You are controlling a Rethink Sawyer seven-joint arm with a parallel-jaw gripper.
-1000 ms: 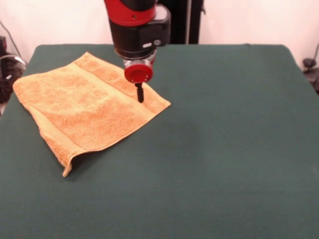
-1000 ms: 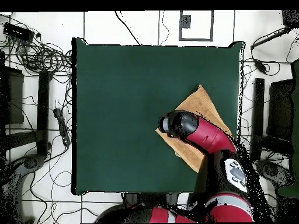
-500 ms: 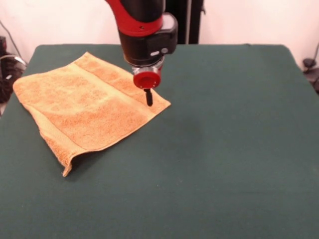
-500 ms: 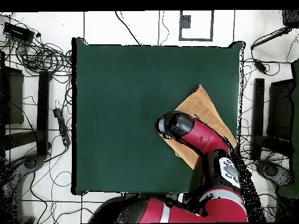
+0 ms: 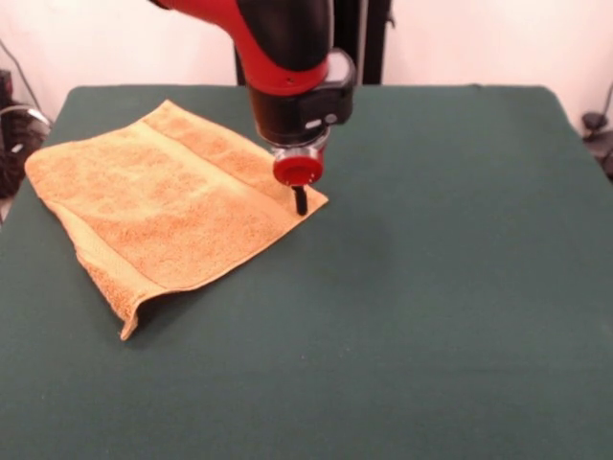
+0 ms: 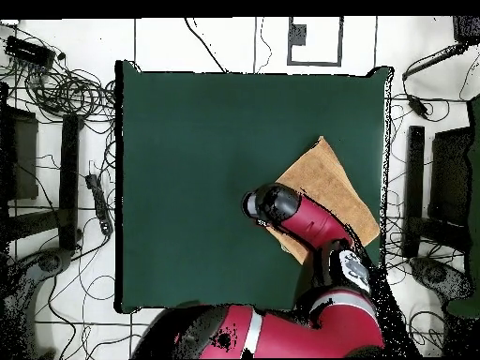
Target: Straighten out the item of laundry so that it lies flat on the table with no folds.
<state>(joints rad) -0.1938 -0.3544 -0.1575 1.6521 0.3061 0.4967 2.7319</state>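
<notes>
Towel (image 5: 163, 206) first, as the front view has it: an orange-tan terry cloth lying on the left half of the dark green tabletop (image 5: 431, 287), turned at an angle so its corners point outward like a diamond. A woven band runs along the upper right edge and another along the lower left edge. Most of the cloth lies flat, but the lowest corner is lifted and curled, with the edge there folded up off the felt and casting a shadow beside it. The far left corner reaches close to the tabletop's left edge. The red and black arm comes down over the towel's right corner. Below its red disc, the hand (image 5: 301, 201) shows as one thin dark tip, standing upright at the very corner of the cloth, right at the border between towel and felt. Whether it touches the cloth, and whether it is wide or narrow, I cannot tell, since only a single dark prong can be made out.

Overhead, the towel (image 6: 333, 183) sits toward the right side of the tabletop (image 6: 187, 169), near its right edge. The arm crosses the lower part of the cloth and hides it, and its rounded black end lies over the towel's left corner, covering the hand itself.
</notes>
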